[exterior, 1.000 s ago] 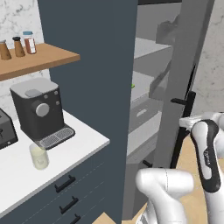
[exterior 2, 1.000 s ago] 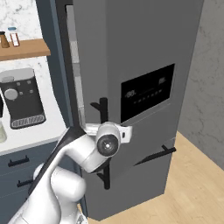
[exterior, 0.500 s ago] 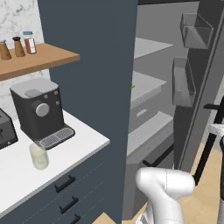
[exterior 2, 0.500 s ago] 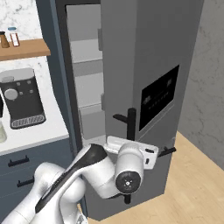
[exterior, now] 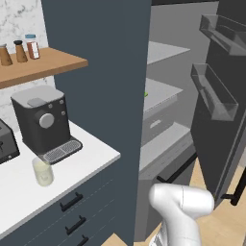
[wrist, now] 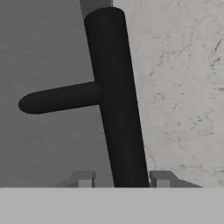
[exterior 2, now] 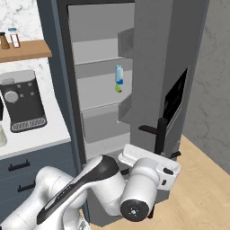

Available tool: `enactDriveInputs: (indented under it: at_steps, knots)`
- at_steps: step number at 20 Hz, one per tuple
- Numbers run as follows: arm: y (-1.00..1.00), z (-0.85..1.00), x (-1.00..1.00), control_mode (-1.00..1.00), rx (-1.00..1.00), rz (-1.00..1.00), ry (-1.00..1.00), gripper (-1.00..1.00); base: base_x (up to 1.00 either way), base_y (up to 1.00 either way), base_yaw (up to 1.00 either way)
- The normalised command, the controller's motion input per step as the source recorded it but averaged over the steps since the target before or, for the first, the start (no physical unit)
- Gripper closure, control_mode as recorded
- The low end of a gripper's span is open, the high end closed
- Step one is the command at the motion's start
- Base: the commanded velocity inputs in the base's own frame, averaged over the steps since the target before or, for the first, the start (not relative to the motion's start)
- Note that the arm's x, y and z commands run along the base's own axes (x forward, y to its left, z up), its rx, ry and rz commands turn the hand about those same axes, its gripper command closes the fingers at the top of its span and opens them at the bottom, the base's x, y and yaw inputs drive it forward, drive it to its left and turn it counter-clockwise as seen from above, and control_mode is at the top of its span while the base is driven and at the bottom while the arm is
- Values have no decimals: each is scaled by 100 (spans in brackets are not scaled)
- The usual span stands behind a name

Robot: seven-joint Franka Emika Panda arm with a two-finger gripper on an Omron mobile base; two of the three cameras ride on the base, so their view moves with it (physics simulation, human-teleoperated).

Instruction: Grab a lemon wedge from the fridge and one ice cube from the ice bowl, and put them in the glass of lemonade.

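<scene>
— Dark grey steel, that fridge (exterior 2: 152, 54), and its door stands swung wide; you can look straight in at the light grey shelves (exterior 2: 101, 67) and the drawer (exterior: 156, 126) below them.

— Where's the gripper (wrist: 123, 179)?

— Down at the door's black bar handle (wrist: 116, 96). From the hand's own camera the bar runs right between the two finger tips (wrist: 83, 178), one on each side of it. The jaws look open around the bar (I can see a gap between it and the left tip).

— Anything inside the fridge?

— A small bottle (exterior 2: 119, 74) with a blue label on the middle shelf, and something small and green (exterior 2: 118, 88) just under it; too small for me to name. The door's inner side carries clear bins (exterior: 214, 91).

— And the lemonade?

— The glass of lemonade (exterior: 42, 171) sits on the white counter (exterior: 86, 158), just in front of the black coffee machine (exterior: 41, 120), well apart from the arm. Above it a wooden shelf (exterior: 43, 67) holds a few spice jars (exterior: 31, 45).
</scene>
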Motion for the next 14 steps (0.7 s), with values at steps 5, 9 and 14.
enactDriveInputs:
  at_steps: [5, 9, 14]
  knots:
    - [-8, 91, -78, -100, 0, 1, -13, -100, 0, 0, 0]
    - [7, 100, -65, -100, 0, 10, -14, -100, 0, 0, 0]
    - [68, 88, -12, -100, -19, 1, -3, -100, 0, 0, 0]
